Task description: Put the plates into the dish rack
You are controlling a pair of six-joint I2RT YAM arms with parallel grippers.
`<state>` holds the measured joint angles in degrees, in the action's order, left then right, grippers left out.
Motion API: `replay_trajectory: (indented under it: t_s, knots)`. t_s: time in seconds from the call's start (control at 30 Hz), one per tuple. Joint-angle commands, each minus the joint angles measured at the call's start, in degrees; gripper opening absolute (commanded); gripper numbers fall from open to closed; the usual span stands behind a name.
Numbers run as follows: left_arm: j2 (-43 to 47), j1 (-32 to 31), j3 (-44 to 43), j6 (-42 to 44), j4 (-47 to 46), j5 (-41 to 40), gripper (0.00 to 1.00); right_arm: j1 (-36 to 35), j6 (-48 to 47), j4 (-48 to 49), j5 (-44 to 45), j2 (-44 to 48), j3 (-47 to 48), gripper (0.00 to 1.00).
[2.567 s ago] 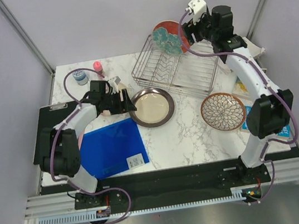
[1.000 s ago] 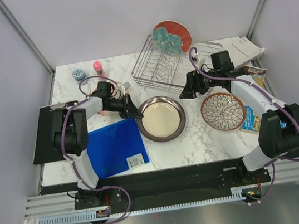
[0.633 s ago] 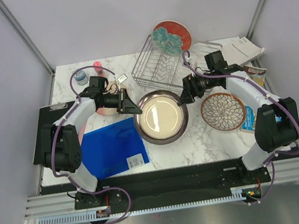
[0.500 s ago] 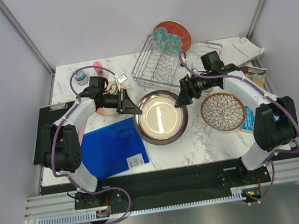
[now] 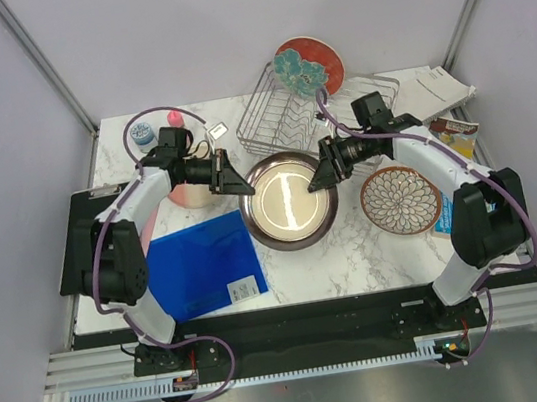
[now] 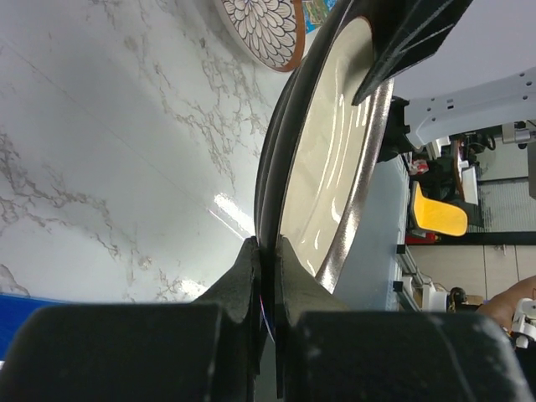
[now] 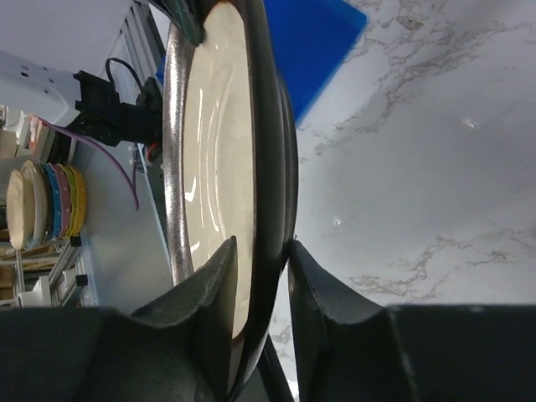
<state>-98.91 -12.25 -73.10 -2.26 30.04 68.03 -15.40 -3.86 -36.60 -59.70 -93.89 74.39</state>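
Sharing the load, we have the cream plate with the dark rim (image 5: pixel 288 206) held between both arms near the middle of the bench (image 5: pixel 357 248), and it looks lifted clear of the marble. Our left fingers (image 6: pixel 241 280) are clenched on its rim at about 10 o'clock, with the thin edge pinched between them. Our right fingers (image 7: pixel 213 289) straddle the rim at about 2 o'clock, one against the cream face and one against the dark underside. We read that as a grasp (how firm, we cannot tell).

Two opposite holds suit a handover, since the dish rack (image 5: pixel 278 127) sits at 12 o'clock from the plate, on the right arm's side. The red-orange plate (image 5: pixel 307 66) already stands on edge at the rack's far side. The petal-pattern plate (image 5: pixel 400 200) lies flat at 3 o'clock. The pink plate (image 5: pixel 192 194), mostly hidden under the left arm, lies at 9 o'clock. Neither is loaded yet.
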Motion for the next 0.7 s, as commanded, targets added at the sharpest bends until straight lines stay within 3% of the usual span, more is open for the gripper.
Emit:
replay_trajectory:
  t_s: [0.0,0.07,0.1,0.13,0.17,0.33,0.47,0.67]
  knots:
    - [-0.8,-0.1,-3.3,-0.3,-0.9,7.8,0.02,-0.6,2.3,3.3,-3.1,-1.0,3.2,0.15]
    - [-1.1,-0.1,-3.5,-0.8,-1.0,6.7,0.03,-0.7,3.2,4.3,-1.7,-1.4,4.1,0.00]
    - [-1.2,-0.1,-3.6,-1.1,-1.2,5.9,0.07,-0.6,3.2,4.4,-0.7,-1.6,5.7,0.00]
    - [-1.2,-0.1,-3.8,-1.8,-1.6,4.7,0.22,-0.7,3.2,4.3,0.3,-1.9,7.0,0.00]
    - [-0.7,-0.1,-4.0,-1.9,-1.7,2.5,0.30,-0.6,2.6,3.8,1.0,-2.4,8.4,0.00]
    - [3.3,2.7,-3.5,-0.7,-2.3,-1.6,0.50,1.9,2.5,3.6,3.4,-5.4,22.8,0.00]
    - [9.0,9.3,-0.7,0.7,-3.0,-2.5,0.58,3.4,0.9,2.2,9.1,-9.3,36.6,0.00]
    - [13.7,12.2,4.6,2.1,-3.5,-6.0,0.61,3.1,-9.3,2.2,25.5,-16.8,53.7,0.00]
